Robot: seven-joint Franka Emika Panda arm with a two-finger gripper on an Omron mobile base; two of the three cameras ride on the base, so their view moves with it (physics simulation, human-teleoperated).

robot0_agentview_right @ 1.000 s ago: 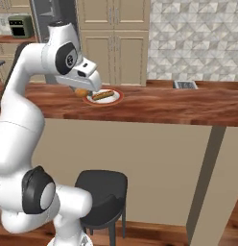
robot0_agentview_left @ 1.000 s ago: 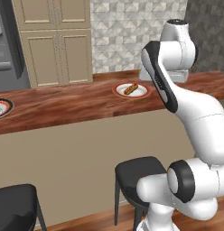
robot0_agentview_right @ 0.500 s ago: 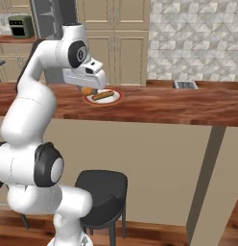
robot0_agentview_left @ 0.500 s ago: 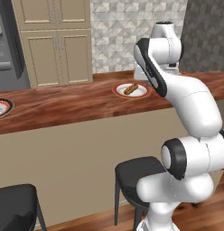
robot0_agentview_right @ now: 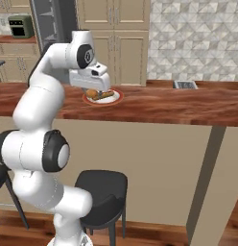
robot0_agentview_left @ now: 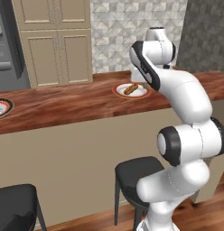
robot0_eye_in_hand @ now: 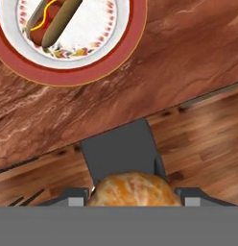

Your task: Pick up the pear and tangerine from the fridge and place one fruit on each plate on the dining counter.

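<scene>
My gripper [robot0_agentview_right: 93, 91] is shut on the tangerine [robot0_agentview_right: 92, 93], an orange round fruit that fills the bottom of the hand view [robot0_eye_in_hand: 133, 190] between the fingers. It hangs just above the near edge of the dining counter [robot0_agentview_right: 164, 108], beside a red-rimmed plate [robot0_agentview_right: 116, 98] that carries a hot dog [robot0_eye_in_hand: 58, 21]. The plate's rim [robot0_eye_in_hand: 125, 43] lies at the upper left of the hand view. A second plate [robot0_agentview_left: 1, 108] sits far left on the counter. The grey fridge [robot0_agentview_left: 3, 67] stands at the back left. The pear is out of view.
Black stools [robot0_agentview_left: 141, 173] [robot0_agentview_right: 101, 190] stand on the wooden floor under the counter's near side. Beige cupboards [robot0_agentview_left: 59, 54] and a tiled wall line the back. A small metal appliance [robot0_agentview_right: 184, 84] sits behind the counter at the right.
The arm has swung its elbow round and stands more upright. The hand, still shut on the tangerine, has come lower beside the hot dog plate.
</scene>
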